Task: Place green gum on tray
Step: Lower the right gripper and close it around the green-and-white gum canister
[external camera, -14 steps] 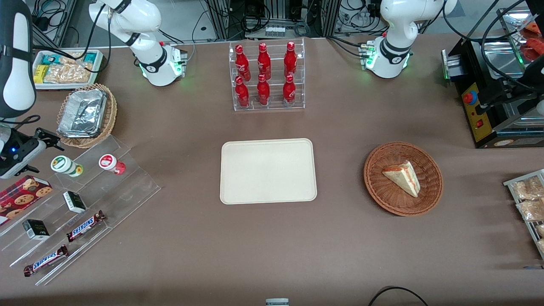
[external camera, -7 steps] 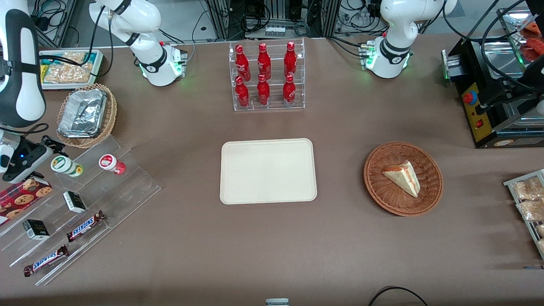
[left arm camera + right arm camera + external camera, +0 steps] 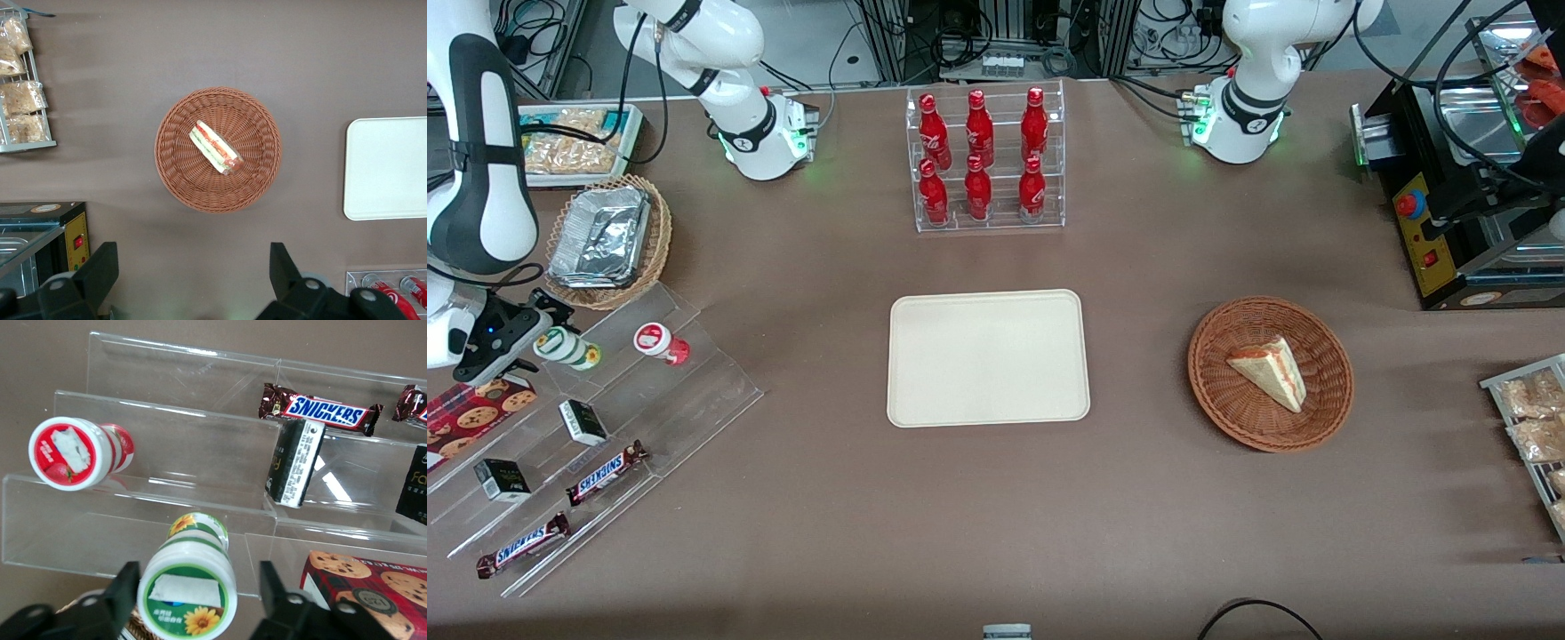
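- The green gum (image 3: pixel 567 348) is a small white cylindrical canister with a green-rimmed white lid, a pale rectangular sticker and a small sunflower picture on the lid, and a green-yellow label band around its body (image 3: pixel 190 583).
- It stands on the upper step of a clear acrylic tiered stand (image 3: pixel 685 391) toward the working arm's end of the table, well apart from the tray.
- The gripper (image 3: pixel 527 325) is at the green gum; in the wrist view its two black fingers (image 3: pixel 123 590) stand spread, one on each side of the lid, with a visible gap to the canister on both sides, so they are open around it and not clamped.
- A red-and-white canister (image 3: pixel 660 342) with a strawberry picture on its lid (image 3: pixel 75 453) stands on the next step down from the green gum.
- On lower steps of the stand lie Snickers bars (image 3: pixel 607 472) and small dark boxes (image 3: pixel 583 421); a red plaid cookie box (image 3: pixel 363 590) lies just beside the gripper.
- The tray (image 3: pixel 988 357), cream-beige with rounded corners and a low rim, lies flat at the table's middle, nothing on it.
- A wicker basket (image 3: pixel 596 298) holding foil trays sits near the stand, farther from the front camera.
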